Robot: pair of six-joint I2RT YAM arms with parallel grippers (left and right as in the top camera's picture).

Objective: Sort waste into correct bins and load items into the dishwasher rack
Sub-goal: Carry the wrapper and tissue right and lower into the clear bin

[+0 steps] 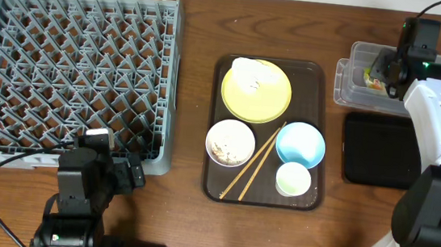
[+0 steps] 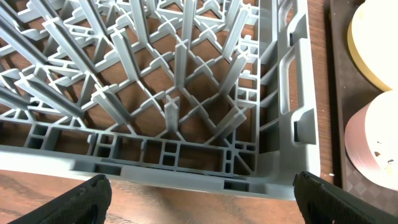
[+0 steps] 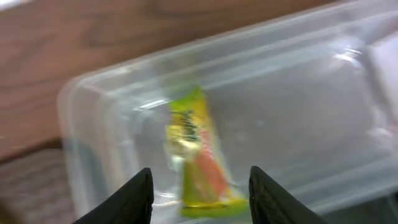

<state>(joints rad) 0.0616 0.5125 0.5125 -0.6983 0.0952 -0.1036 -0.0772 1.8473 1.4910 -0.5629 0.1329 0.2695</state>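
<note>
Over wood-grain table [image 1: 197, 56] — left gripper [image 2: 202, 193] gaping wide by rack [image 2: 186, 155], right gripper [image 3: 200, 193] half open above wrapper [image 3: 198, 155] in clear tub [image 3: 298, 93].

The left arm [image 1: 76, 195] sits folded low at the near edge; its left gripper [image 2: 199, 202] has jaws spread wide. The right arm [image 1: 438, 136] stretches far forward, wrist tipped downward; the right gripper [image 3: 200, 196] hangs with jaws parted.

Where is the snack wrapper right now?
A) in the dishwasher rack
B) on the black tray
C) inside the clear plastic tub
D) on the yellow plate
C: the right wrist view shows the snack wrapper inside the clear plastic tub.
</note>
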